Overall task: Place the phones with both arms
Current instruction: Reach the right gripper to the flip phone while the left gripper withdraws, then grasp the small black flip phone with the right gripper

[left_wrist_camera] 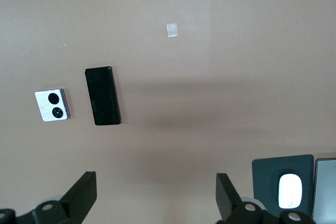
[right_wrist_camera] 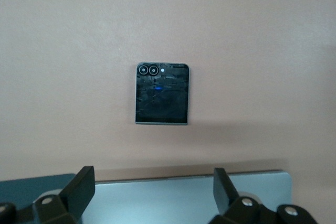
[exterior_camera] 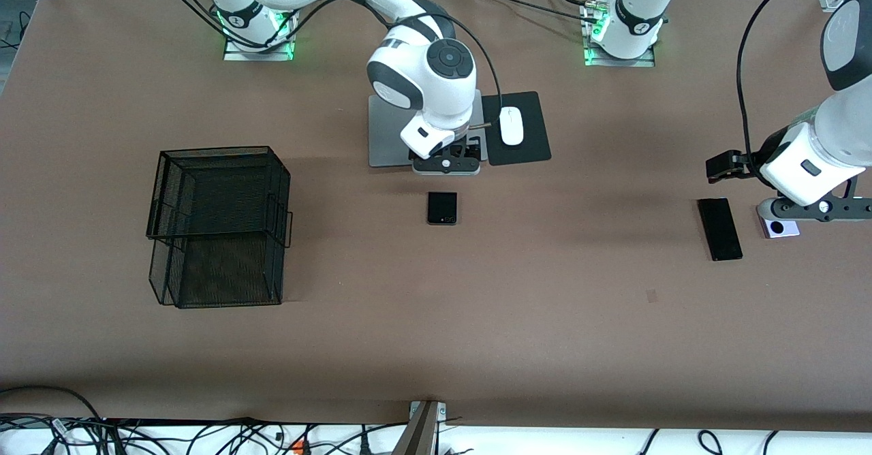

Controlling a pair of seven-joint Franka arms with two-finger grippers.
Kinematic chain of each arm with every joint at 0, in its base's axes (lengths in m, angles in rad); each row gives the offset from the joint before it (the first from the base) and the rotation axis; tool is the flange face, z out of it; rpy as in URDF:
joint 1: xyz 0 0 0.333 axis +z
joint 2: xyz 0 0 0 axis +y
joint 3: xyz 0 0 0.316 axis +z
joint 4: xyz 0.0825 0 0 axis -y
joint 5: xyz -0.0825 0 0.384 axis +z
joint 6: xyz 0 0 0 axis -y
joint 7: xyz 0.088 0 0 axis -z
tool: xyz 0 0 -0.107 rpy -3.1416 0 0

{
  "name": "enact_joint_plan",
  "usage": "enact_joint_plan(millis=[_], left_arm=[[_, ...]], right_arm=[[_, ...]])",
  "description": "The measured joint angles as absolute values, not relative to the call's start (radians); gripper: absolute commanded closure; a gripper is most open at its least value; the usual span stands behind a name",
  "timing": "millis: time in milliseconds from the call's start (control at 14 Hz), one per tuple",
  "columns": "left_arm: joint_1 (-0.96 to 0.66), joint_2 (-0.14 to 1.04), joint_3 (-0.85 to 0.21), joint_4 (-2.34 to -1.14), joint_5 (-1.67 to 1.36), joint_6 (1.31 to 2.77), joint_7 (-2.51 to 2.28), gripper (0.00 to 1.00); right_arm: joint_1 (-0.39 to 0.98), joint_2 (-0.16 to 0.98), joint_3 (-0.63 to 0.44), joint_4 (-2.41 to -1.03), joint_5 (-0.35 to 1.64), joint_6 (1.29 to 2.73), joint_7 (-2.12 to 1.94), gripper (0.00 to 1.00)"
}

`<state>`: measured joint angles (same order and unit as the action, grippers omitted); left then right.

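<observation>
While both arms hang above the desk (exterior_camera: 436, 319), the right gripper (right_wrist_camera: 152, 195), fingers apart and empty, is over the laptop (exterior_camera: 388, 138) near the folded black phone (exterior_camera: 442, 208). Left gripper (left_wrist_camera: 155, 195), also spread, hovers above the lavender phone (left_wrist_camera: 52, 105) beside the slim black phone (exterior_camera: 719, 229).

Robotics lab, two bolted-down white arms (exterior_camera: 422, 67) on a brown-covered table (exterior_camera: 436, 319), loose cables (exterior_camera: 170, 434) along its edge
</observation>
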<state>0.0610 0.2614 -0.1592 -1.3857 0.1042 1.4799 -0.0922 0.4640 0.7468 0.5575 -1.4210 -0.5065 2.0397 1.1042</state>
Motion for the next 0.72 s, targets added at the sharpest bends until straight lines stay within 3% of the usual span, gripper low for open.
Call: enact_joint_plan(millis=[716], left_arm=[[0.061, 0.261, -0.16, -1.386, 0.104, 1.476, -0.092, 0.0]], right_arm=[[0.453, 0.888, 0.517, -1.419, -0.6, 2.22, 1.104, 0.0]])
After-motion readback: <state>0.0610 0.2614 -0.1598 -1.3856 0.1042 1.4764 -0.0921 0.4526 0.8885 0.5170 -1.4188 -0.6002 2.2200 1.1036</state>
